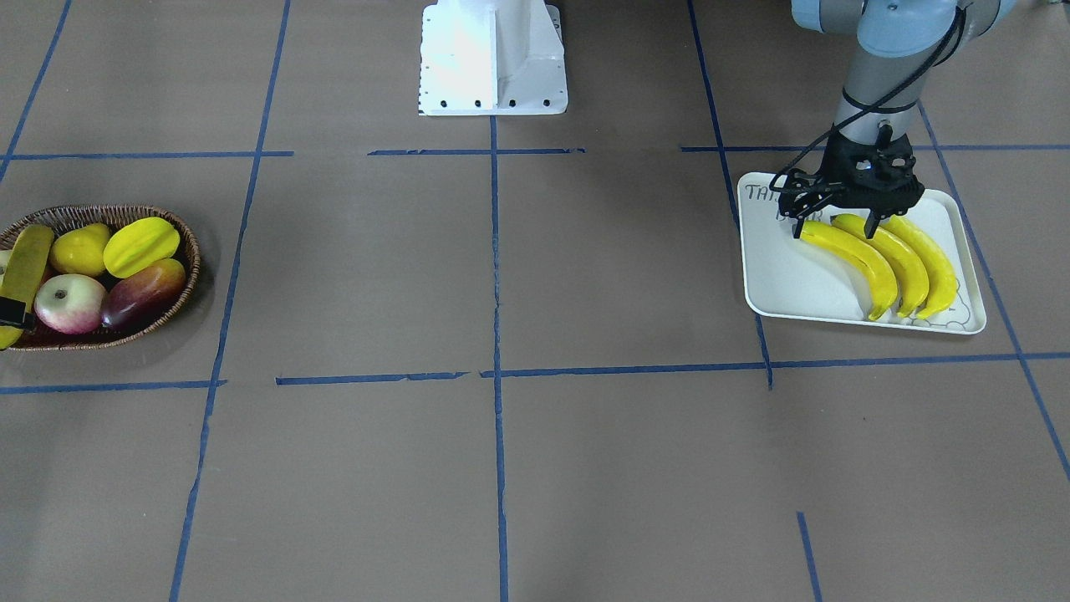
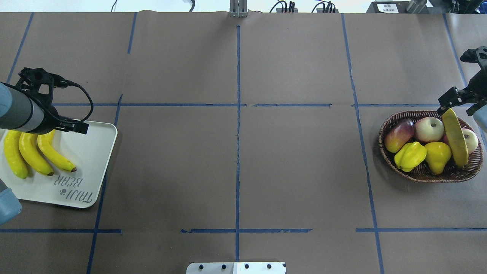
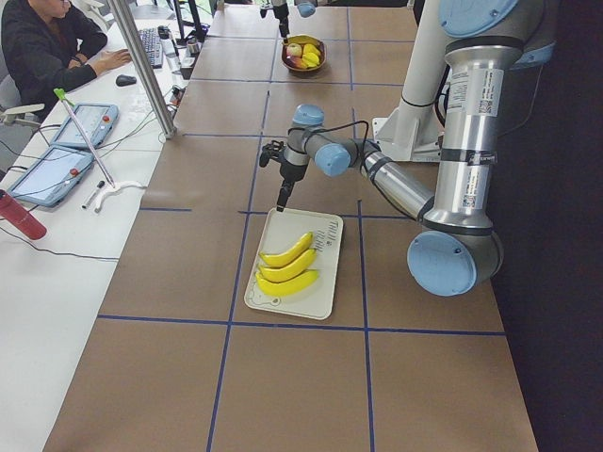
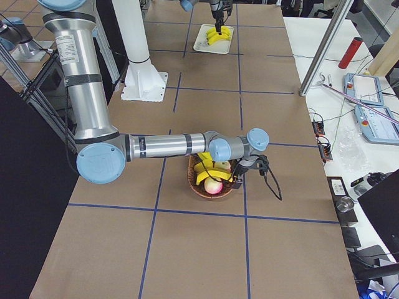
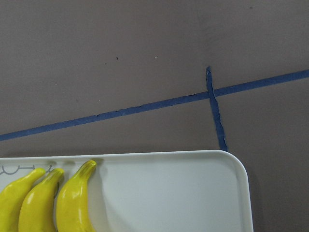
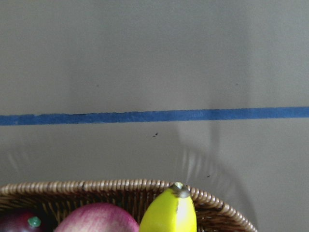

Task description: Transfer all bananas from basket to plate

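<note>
Three bananas [image 1: 886, 263] on plate [image 1: 786, 284], right of frame; left gripper [image 1: 836, 226] above, fingers apart. Right gripper [image 2: 454, 99], frame's right edge, apparently clamps fourth banana [image 2: 454, 137] in basket [image 2: 426, 175].

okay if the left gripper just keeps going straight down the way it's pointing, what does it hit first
Probably the plate. The left gripper points down over the empty part of the plate beside the bananas, so it would likely meet bare plate before a banana. Its exact height above the plate is unclear.
</note>
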`<action>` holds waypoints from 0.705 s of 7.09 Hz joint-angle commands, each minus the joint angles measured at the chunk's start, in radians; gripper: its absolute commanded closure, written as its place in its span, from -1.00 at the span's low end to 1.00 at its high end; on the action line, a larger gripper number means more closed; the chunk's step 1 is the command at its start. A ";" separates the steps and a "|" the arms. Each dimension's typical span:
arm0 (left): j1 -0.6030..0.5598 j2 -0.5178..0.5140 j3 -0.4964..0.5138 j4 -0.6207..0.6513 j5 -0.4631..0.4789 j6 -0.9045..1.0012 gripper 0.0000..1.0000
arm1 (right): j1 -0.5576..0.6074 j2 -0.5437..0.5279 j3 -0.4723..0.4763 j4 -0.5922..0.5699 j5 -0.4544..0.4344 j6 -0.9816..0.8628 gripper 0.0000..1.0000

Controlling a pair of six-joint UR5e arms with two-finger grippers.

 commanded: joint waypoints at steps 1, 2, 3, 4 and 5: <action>0.001 0.000 -0.001 0.000 0.001 0.000 -1.00 | -0.006 -0.002 -0.001 -0.001 0.001 0.003 -0.99; 0.001 0.000 -0.001 0.000 0.001 0.000 -1.00 | -0.015 -0.002 -0.001 -0.001 0.001 0.004 -0.98; 0.001 0.000 -0.001 0.000 0.003 0.002 -1.00 | -0.026 -0.002 -0.001 -0.001 0.001 0.003 -0.98; 0.001 0.000 -0.001 0.000 0.003 0.002 -1.00 | -0.029 -0.002 -0.001 -0.001 0.001 0.003 -0.97; 0.001 0.000 -0.001 0.000 0.003 0.002 -1.00 | -0.027 -0.004 -0.002 0.000 0.001 0.000 -0.34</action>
